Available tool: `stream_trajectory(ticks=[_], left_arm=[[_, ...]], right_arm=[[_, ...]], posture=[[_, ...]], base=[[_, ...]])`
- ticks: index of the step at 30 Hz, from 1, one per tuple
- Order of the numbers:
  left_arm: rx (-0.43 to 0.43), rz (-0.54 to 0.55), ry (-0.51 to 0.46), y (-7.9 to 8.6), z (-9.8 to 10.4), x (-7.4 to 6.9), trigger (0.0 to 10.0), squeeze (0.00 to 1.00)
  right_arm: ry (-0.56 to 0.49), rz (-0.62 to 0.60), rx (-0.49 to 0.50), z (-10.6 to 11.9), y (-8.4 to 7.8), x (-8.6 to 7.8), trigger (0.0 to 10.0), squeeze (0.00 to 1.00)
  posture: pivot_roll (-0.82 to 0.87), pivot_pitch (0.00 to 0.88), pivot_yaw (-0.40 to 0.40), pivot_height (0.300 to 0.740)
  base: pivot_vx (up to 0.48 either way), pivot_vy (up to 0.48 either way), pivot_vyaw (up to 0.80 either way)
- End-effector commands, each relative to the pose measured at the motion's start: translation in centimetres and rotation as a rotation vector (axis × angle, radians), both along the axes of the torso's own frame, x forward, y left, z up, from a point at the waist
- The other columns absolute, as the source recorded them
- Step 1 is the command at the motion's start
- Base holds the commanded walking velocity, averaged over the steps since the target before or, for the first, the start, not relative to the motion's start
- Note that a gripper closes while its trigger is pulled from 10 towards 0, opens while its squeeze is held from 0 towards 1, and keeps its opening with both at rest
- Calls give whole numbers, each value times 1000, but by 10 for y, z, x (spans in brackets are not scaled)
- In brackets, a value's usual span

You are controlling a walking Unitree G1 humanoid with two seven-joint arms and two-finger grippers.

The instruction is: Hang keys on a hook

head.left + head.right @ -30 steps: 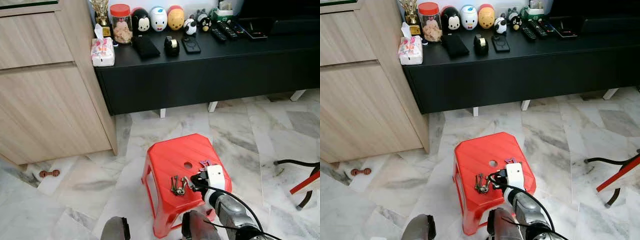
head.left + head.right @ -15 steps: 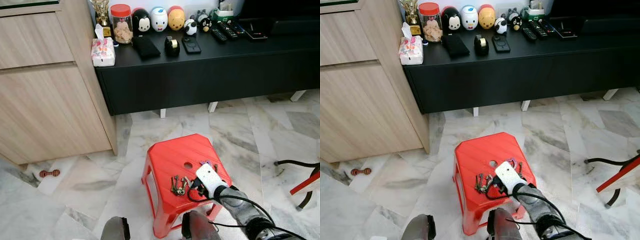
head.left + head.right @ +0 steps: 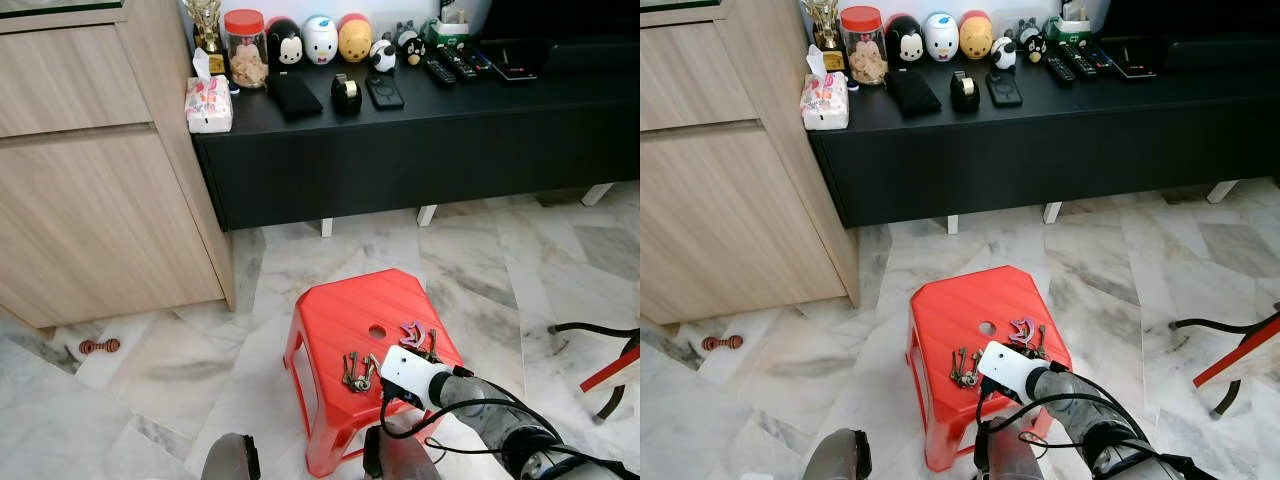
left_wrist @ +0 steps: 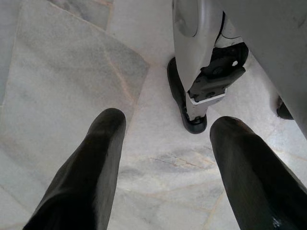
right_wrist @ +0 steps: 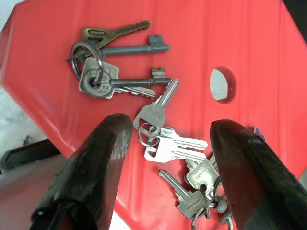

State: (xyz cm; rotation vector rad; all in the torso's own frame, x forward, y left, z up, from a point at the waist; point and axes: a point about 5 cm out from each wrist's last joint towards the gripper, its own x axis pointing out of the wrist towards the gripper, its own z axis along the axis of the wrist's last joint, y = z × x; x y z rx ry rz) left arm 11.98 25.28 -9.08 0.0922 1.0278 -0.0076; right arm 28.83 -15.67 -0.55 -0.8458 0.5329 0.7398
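Right wrist view: keys (image 5: 124, 81) on a red plastic stool (image 5: 201, 38), in three separate bunches — one ring carrying a brass key, two long grey lever keys and a flat silver key, and a second and a third cluster of silver keys (image 5: 175, 148) lying toward the stool's edge, beside the round hole (image 5: 222, 85) in the seat. Right gripper (image 5: 168, 143), hovering low over the second cluster, fingers spread wide with one finger (image 5: 91, 167) on either side of the keys and nothing held between them. Head views: the stool stands on a marble floor (image 3: 130, 400) in front of a low black bench (image 3: 420, 130); the right gripper's white-cased wrist (image 3: 410, 373) sits at the stool's near edge, just beside the keys, with a further dark item (image 3: 415, 335) on the seat behind it. Bench top: jar with red lid (image 3: 245, 45), tissue pack (image 3: 207, 103), round figurines (image 3: 320, 38), remotes (image 3: 450, 62). Wooden cabinet (image 3: 90, 170) to the left. Left wrist view: left gripper (image 4: 163, 158) hanging over bare floor, fingers parted, holding nothing, the robot's foot (image 4: 192, 115) beyond.
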Motion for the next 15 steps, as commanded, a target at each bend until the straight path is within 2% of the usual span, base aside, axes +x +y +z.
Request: stream_trajectory(ticks=[1,5,15], left_arm=[[11,-22,39,1,-3,-10,10000,0],[12,-22,41,1,-3,-12,10000,0],[16,-22,57,3,-5,-23,10000,0]], right_arm=[[7,5,-27,-2,-2,-1,10000,0],[9,-48,-18,-3,-2,0,10000,0],[11,-70,-40,-10,-2,-6,10000,0]], posture=[[32,128,-64,625],[32,133,-63,625],[42,177,-61,625]], base=[[0,0,0],[0,0,0],[0,0,0]])
